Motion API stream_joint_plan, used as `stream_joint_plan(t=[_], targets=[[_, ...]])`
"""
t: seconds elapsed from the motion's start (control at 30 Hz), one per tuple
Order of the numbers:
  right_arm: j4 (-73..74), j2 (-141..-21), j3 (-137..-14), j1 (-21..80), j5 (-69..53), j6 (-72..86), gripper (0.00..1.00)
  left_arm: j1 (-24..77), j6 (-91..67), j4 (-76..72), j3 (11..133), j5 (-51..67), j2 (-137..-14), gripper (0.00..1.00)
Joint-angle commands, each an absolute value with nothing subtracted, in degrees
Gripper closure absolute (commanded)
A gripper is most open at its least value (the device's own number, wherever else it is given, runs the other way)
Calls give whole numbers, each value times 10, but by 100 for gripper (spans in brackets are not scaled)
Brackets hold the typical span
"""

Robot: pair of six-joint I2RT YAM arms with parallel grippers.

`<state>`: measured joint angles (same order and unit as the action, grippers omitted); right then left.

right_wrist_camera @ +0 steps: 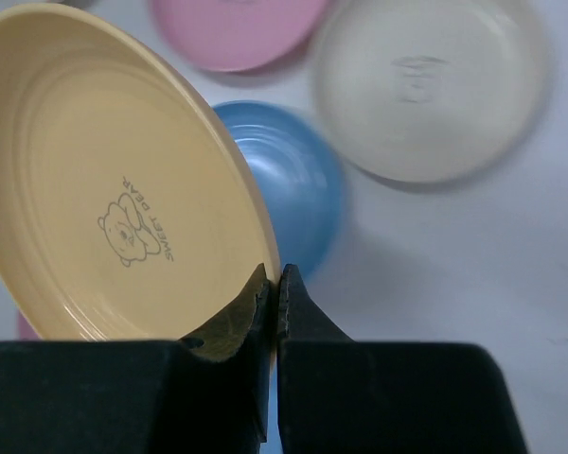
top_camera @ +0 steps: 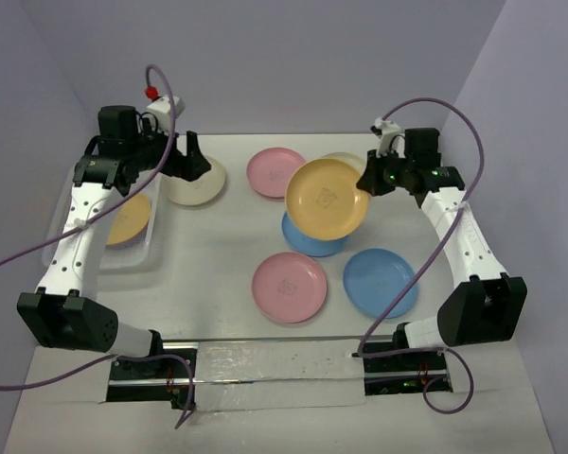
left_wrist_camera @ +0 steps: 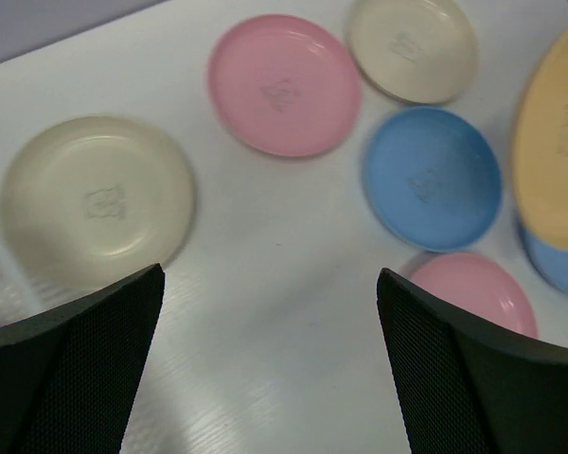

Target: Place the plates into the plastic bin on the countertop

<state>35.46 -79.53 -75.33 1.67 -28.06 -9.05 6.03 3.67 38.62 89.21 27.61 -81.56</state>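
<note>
White matte countertop carries scattered pastel round plastic plates. Right gripper pinches the rim of a tilted yellow-orange plate above a blue plate. Left gripper gapes empty near a cream plate, beside the white translucent mesh bin, which holds another yellow-orange plate.

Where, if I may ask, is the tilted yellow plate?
In the top view, the yellow plate hangs right of centre, pinched by the right gripper, over a blue plate.
</note>
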Motion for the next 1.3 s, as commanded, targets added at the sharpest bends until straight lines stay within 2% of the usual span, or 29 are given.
stream_joint_plan(t=[0.0,0.2,0.47,0.53,0.57,0.67,0.73,0.77,0.8,0.83,0.87,0.9,0.93,0.97,1.0,1.13,1.27], targets=[[369,-776,-793,99,-275,-65,100,141,29,352,865,286,-802,1],[381,-801,-833,186,-266,-61,100,224,38,359,833,279,-820,8],[386,-828,-857,253,-241,-54,100,253,38,358,818,269,-836,21],[384,-832,-859,258,-239,-52,100,256,38,358,816,268,-839,28],[382,-834,-861,262,-239,-50,100,259,37,357,814,260,-842,37],[379,-837,-864,268,-238,-45,100,261,32,353,811,239,-848,74],[378,-838,-865,268,-236,-43,100,261,29,356,812,229,-851,94],[378,-839,-866,269,-233,-42,100,260,27,358,814,225,-853,100],[377,-839,-867,268,-232,-40,100,260,27,361,814,223,-855,100],[377,-840,-869,268,-231,-39,96,259,26,363,813,221,-855,100],[376,-840,-869,268,-230,-36,85,257,25,364,812,219,-854,100],[376,-840,-869,269,-232,-35,70,252,21,364,811,218,-853,100],[375,-840,-869,268,-233,-29,50,242,15,368,817,222,-853,100],[374,-837,-867,267,-230,-26,13,210,11,377,822,238,-854,100],[372,-835,-867,267,-229,-24,0,186,8,385,829,249,-857,100],[371,-830,-861,255,-232,-11,0,24,17,435,886,295,-867,100],[369,-828,-857,232,-248,-4,0,-130,64,476,924,293,-872,100]])
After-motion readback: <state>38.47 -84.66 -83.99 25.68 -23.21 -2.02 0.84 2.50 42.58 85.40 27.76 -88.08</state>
